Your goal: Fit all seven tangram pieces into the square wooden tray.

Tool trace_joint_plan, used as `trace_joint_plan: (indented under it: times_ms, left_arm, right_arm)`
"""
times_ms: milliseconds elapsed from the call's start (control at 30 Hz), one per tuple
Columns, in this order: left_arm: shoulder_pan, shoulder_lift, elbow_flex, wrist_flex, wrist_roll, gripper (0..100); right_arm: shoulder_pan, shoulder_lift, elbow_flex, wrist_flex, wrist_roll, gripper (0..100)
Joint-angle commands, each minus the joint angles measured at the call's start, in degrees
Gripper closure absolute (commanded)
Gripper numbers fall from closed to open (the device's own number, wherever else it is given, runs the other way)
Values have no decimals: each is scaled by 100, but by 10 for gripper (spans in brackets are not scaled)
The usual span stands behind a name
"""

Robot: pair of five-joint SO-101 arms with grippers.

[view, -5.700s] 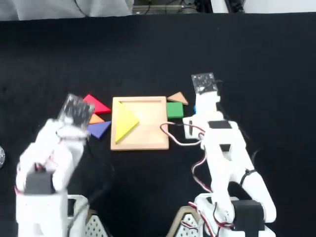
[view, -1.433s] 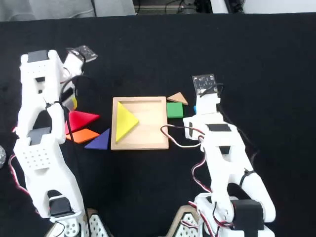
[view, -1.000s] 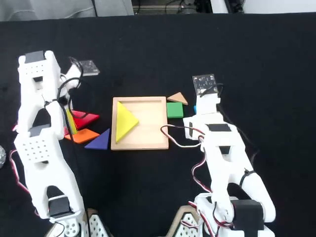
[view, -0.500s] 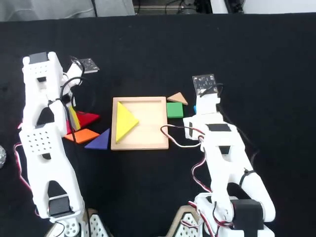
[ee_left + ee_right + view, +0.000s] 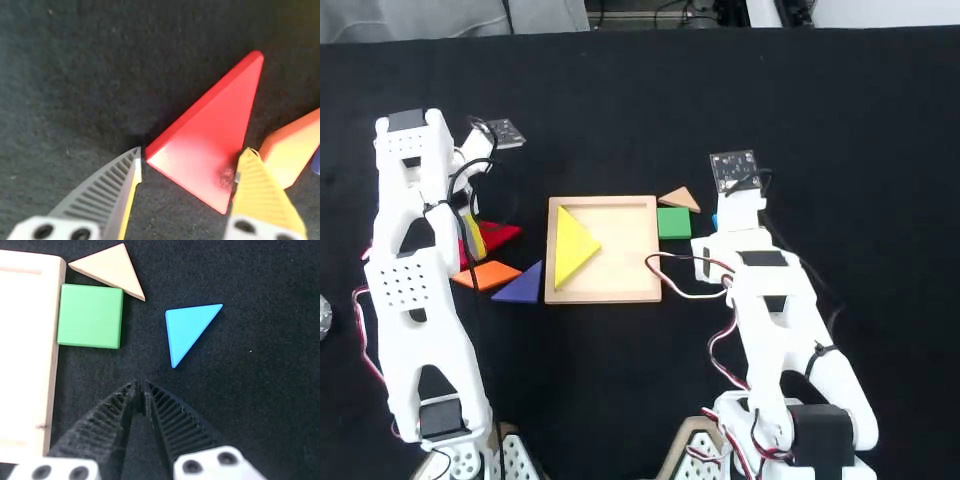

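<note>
**Left pincer straddling the red triangle, tray holding one piece**

The left pincer (image 5: pixel 191 160) is hanging spread open over the red triangle (image 5: pixel 210 145). One fingertip is sitting just off the piece's near corner and the other at its opposite long edge, next to the orange piece (image 5: pixel 292 157). Nothing is being gripped yet.

The red triangle is lying flat on the black table (image 5: pixel 820 100), left of the square wooden tray (image 5: pixel 620 285) and apart from it. The yellow triangle (image 5: pixel 572 245) is already lying inside the tray.

The right pincer (image 5: pixel 142 390) is resting closed and empty above the table. It is near the green square (image 5: pixel 90 316), the tan triangle (image 5: pixel 107 270) and the light blue triangle (image 5: pixel 187 330), all of which are waiting outside the tray's right side.

The red piece is looking like painted wood, so it is probably stiff, light and rather slick, and thin enough to sit low on the cloth. Squeezing across two slanted edges is likely to make it squirt or twist out. A safer hold is probably across the broad middle, with the fingers going low to the table and one pad flat against the long edge.
</note>
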Motion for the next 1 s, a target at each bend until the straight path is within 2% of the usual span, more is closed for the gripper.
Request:
trace_joint_plan:
  times_ms: [0,367,500,600,967]
  left_arm:
    - [215,-26,-127,-167,35,706]
    - [119,-26,277,-695,114,709]
    - [171,-70,233,-844,571,690]
    - [189,-97,207,-835,571,637]
    - [215,-70,-127,-1029,563,641]
  right_arm:
    - [44,-207,-57,-114,62,985]
    - [44,-207,-57,-114,62,985]
    - [44,-207,-57,-114,62,985]
    - [44,-207,-57,-105,62,985]
    - [44,-207,-57,-105,62,985]
